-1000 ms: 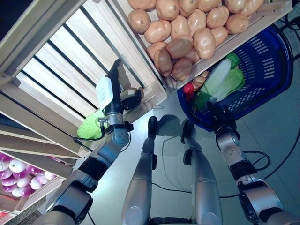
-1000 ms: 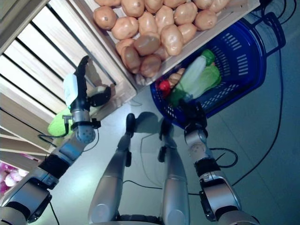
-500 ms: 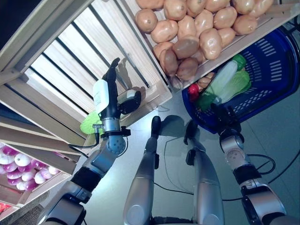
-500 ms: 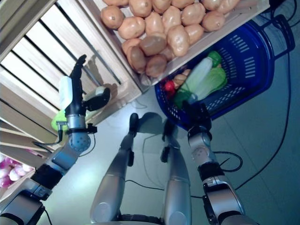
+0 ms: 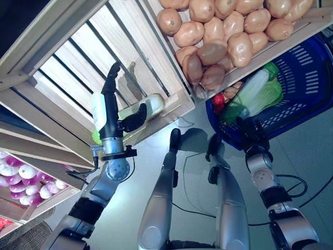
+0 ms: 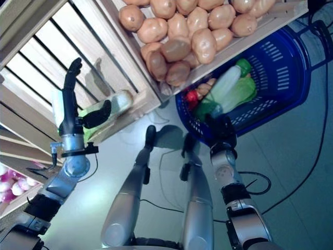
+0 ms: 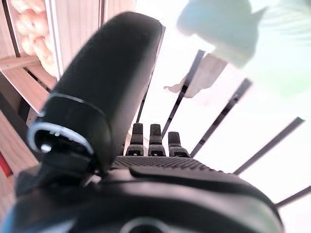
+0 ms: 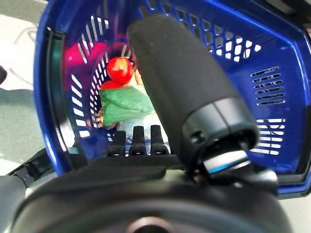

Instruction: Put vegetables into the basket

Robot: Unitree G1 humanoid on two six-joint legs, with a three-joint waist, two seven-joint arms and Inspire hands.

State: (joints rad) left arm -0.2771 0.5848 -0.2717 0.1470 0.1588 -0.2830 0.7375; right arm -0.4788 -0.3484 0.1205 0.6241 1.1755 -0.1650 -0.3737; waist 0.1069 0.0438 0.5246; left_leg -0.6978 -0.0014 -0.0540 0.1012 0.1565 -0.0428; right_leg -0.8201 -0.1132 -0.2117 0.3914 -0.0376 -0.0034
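Vegetables already lie in the blue basket (image 5: 304,78) — a pale-stemmed napa cabbage (image 5: 255,91), a red tomato (image 8: 120,69) and something orange beneath them that I cannot identify. So part of the job looks done. The right hand (image 5: 248,133) hovers open by the basket's near rim, not gripping it. Another cabbage (image 6: 112,107) waits at the front lip of the slatted wooden crate (image 5: 67,67). The left hand (image 5: 111,112) stands over it with its fingers straight and spread up the slats and the thumb jutting toward the cabbage's pale end — not closed on it. Next door, the crate of potatoes (image 5: 218,34) is piled full. Judging from this, the cabbage in the crate has yet to be gripped, lifted and carried across to the basket.
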